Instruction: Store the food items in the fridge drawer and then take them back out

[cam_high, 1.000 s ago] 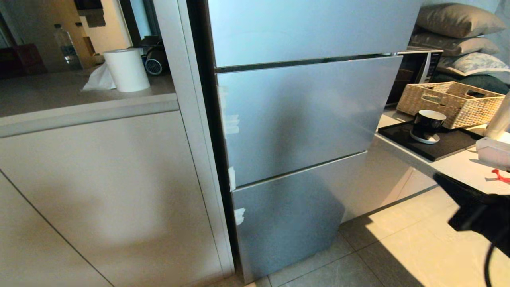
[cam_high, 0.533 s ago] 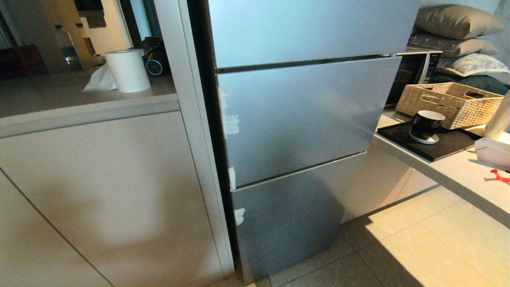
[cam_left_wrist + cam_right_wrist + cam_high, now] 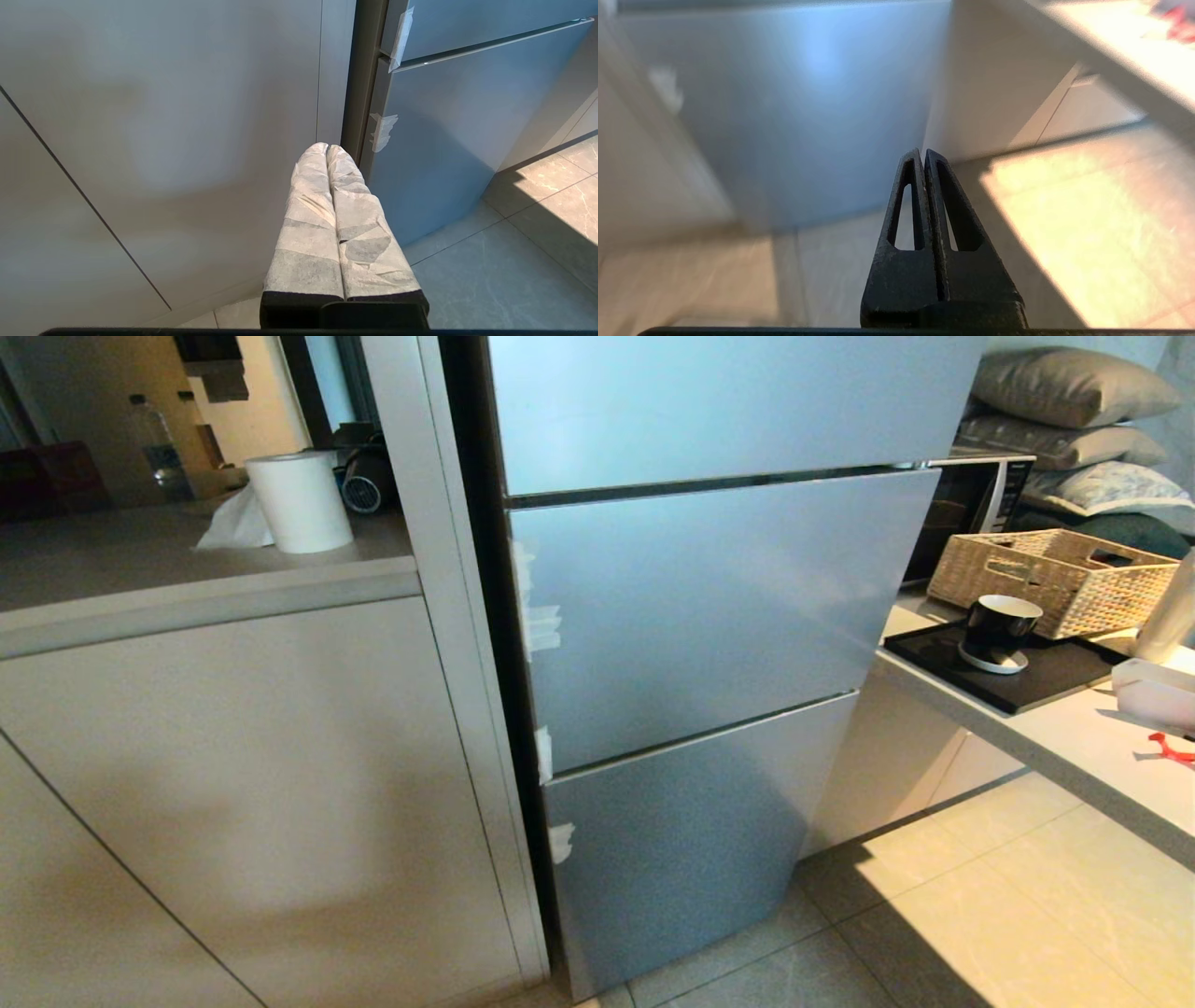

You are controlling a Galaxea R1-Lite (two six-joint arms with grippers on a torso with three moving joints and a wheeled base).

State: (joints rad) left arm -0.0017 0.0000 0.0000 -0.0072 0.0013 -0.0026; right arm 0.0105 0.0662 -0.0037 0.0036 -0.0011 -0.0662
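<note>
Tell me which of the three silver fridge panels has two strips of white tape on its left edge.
The middle panel: two pale tape strips sit on its left edge. The bottom panel shows one patch, and the top panel shows none.

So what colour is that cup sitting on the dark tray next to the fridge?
The cup is black outside with a white inside and rim, on a white saucer. The head view shows it best.

A tall silver fridge (image 3: 709, 616) fills the centre, all its panels flush. At nine o'clock, pale cabinets (image 3: 243, 784) under a grey counter (image 3: 187, 555) carrying a paper towel roll (image 3: 299, 501). At three o'clock, a white worktop (image 3: 1074, 737) with a wicker basket (image 3: 1055, 579), a dark tray (image 3: 1027, 672) and a mug (image 3: 999, 632). Pillows (image 3: 1074, 383) stacked at one o'clock. Sunlight falls across the floor tiles (image 3: 1008, 915) at five o'clock.
</note>
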